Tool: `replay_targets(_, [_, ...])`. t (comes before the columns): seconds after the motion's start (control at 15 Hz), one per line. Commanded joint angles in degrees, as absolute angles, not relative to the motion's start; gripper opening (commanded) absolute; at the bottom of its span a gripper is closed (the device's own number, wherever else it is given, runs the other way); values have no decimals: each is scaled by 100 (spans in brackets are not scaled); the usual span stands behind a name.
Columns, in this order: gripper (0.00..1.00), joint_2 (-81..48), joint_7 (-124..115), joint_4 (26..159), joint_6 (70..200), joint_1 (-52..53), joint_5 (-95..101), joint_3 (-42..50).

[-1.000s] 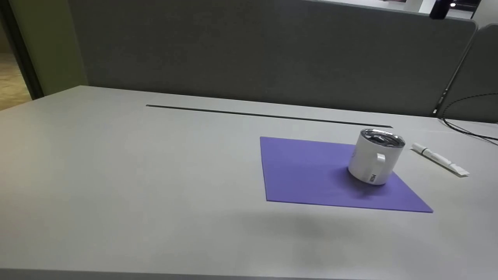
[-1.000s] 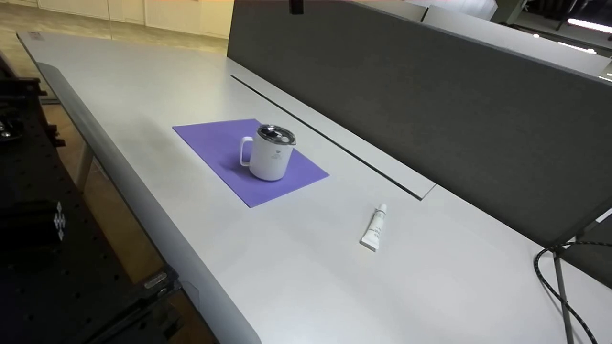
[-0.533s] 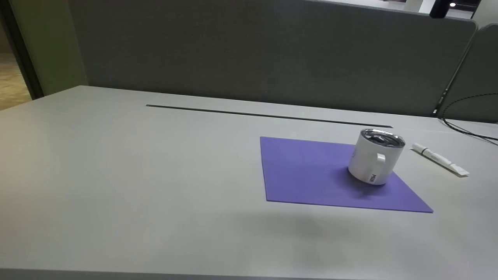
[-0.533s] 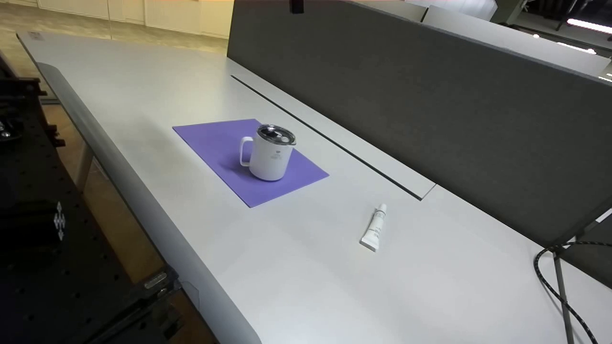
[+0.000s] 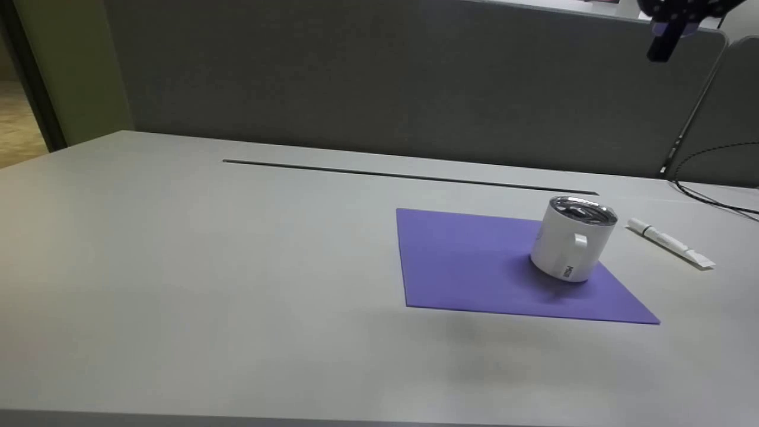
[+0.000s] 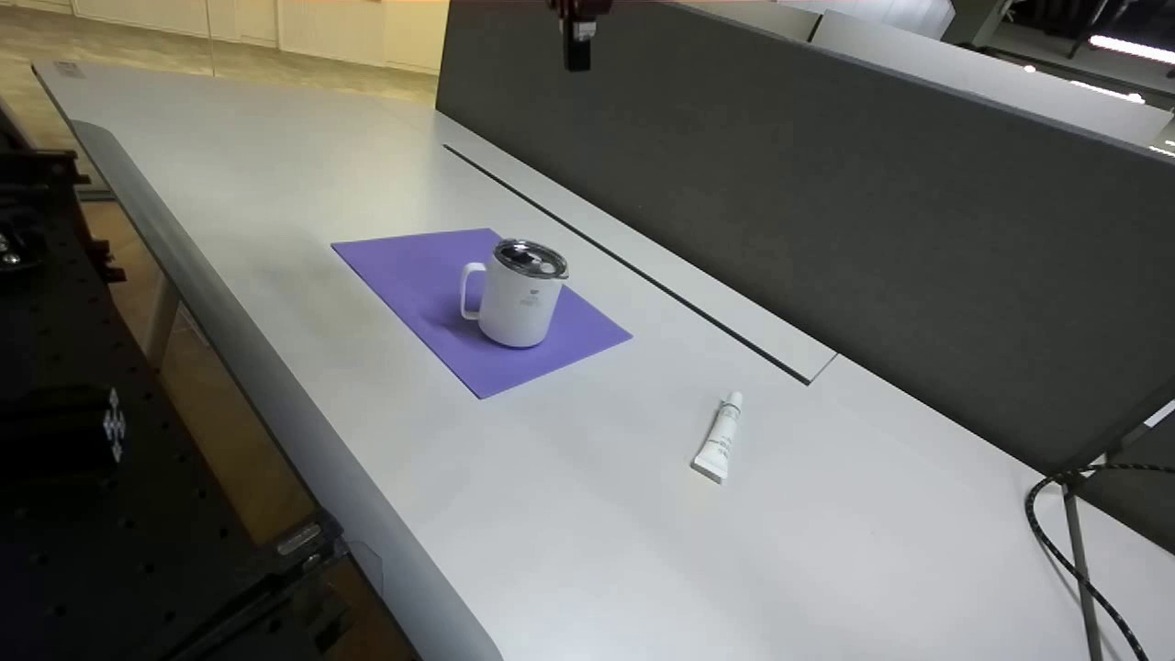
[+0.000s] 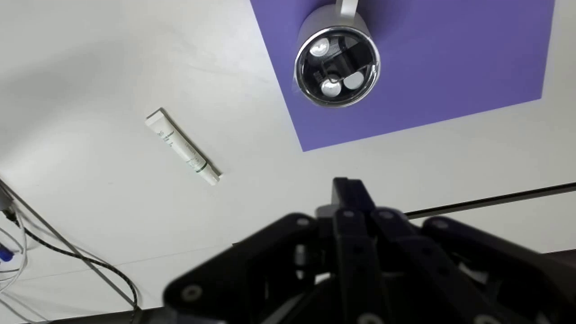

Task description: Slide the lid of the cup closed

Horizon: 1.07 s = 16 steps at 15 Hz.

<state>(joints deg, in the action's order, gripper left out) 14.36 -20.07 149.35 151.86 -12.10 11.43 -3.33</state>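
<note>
- When seen from the wrist view, shows up as one black gripper (image 7: 351,191) with fingertips pressed together, gripping nothing.
- Hangs high over the table (image 5: 237,267) in both exterior views, well apart from the cup (image 6: 519,308).
- Count them now: one white cup, one dark, shiny lid (image 6: 531,259), one purple mat (image 5: 462,261), one white tube (image 6: 718,439).
- Find the cup upright on the mat, near the edge facing the tube, with the lid on top.
- Cannot make out the lid's finer detail through the reflections.
- Spot the tube lying on the table, apart from the mat.
- Notice a black cable (image 6: 1111,466) at one end, a grey partition (image 6: 780,165) along one long side.
</note>
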Motion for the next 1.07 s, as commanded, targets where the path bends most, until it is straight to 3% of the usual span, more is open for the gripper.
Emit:
replay_targets(0.0, [0, 637, -2019, 14751, 15781, -1214, 1221, -147])
replay_targets(1.0, [0, -1278, -1171, 14347, 16545, -431, 846, 432])
